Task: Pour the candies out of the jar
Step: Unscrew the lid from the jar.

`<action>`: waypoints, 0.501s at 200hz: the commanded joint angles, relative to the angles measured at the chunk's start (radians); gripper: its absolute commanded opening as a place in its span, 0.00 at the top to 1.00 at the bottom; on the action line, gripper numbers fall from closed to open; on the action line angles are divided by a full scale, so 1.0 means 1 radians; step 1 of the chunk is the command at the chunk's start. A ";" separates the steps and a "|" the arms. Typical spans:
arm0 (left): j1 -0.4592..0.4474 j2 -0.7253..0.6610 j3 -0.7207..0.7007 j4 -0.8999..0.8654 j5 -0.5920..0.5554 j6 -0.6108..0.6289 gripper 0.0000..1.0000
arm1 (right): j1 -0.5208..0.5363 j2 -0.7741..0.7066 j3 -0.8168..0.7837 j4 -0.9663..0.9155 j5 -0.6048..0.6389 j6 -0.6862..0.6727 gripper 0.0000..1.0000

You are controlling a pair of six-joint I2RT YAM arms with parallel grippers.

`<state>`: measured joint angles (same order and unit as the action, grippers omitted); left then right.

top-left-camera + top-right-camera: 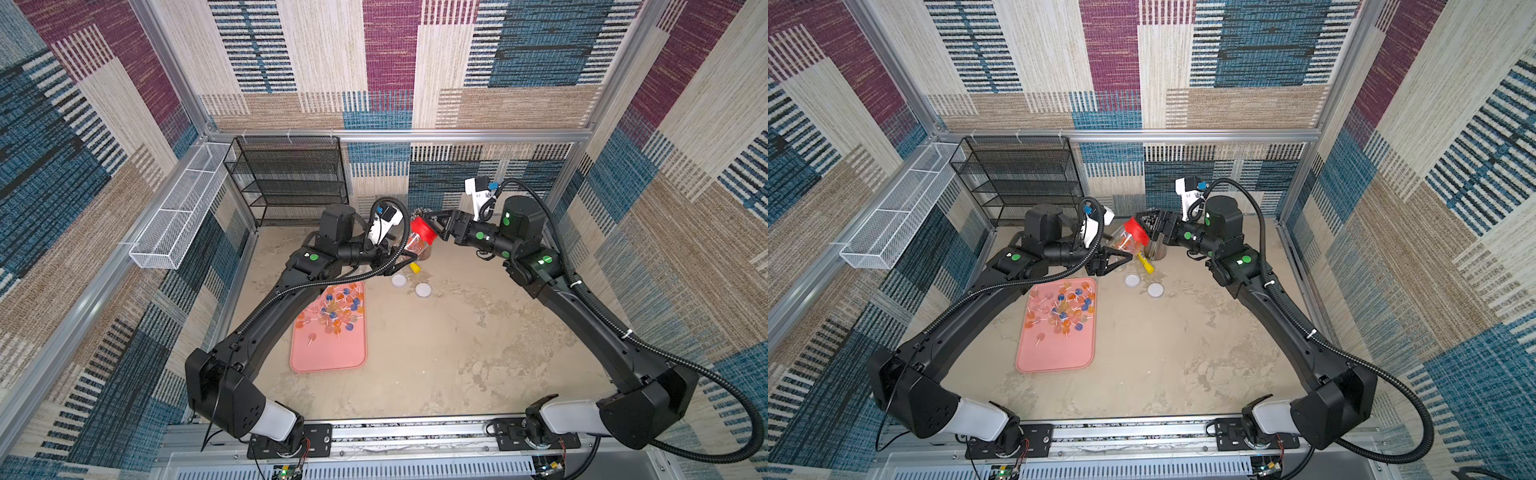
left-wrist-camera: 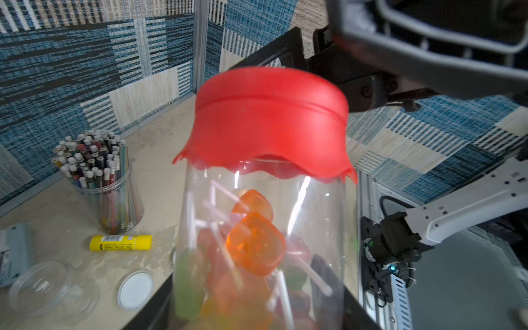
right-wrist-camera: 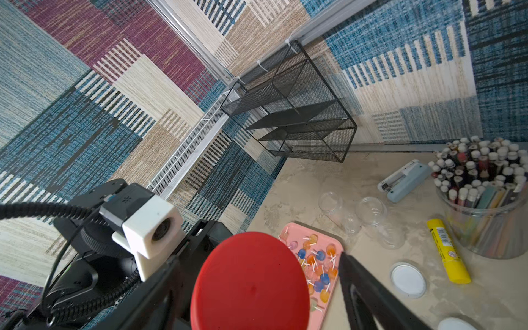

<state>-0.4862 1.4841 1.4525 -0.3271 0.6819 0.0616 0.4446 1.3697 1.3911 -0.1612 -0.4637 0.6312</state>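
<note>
Left tool (image 1: 1124, 257) clenches the tilted jar (image 2: 320, 217) of candies (image 2: 255, 243); its lid (image 2: 268, 114) points into the right tool (image 3: 275, 240), jaws spread loose.

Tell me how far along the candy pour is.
Done: many candies already lie on the pink tray. In hand: the left gripper holds the jar, red lid on, more candies inside; the right gripper straddles the lid, jaws open. Left: get the lid off and tip the rest onto the tray.
</note>
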 commanded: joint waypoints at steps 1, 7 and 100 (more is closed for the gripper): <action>-0.012 -0.013 -0.008 0.006 -0.130 0.054 1.00 | 0.021 0.025 -0.001 -0.003 0.073 0.041 0.12; -0.016 -0.016 -0.012 0.006 -0.144 0.061 1.00 | 0.027 0.033 -0.001 -0.008 0.080 0.043 0.12; -0.039 -0.026 -0.026 -0.002 -0.196 0.087 1.00 | 0.055 0.042 -0.037 0.048 0.084 0.067 0.33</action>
<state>-0.5255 1.4647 1.4239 -0.3660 0.4767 0.1280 0.4992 1.4166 1.3582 -0.1600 -0.3664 0.6979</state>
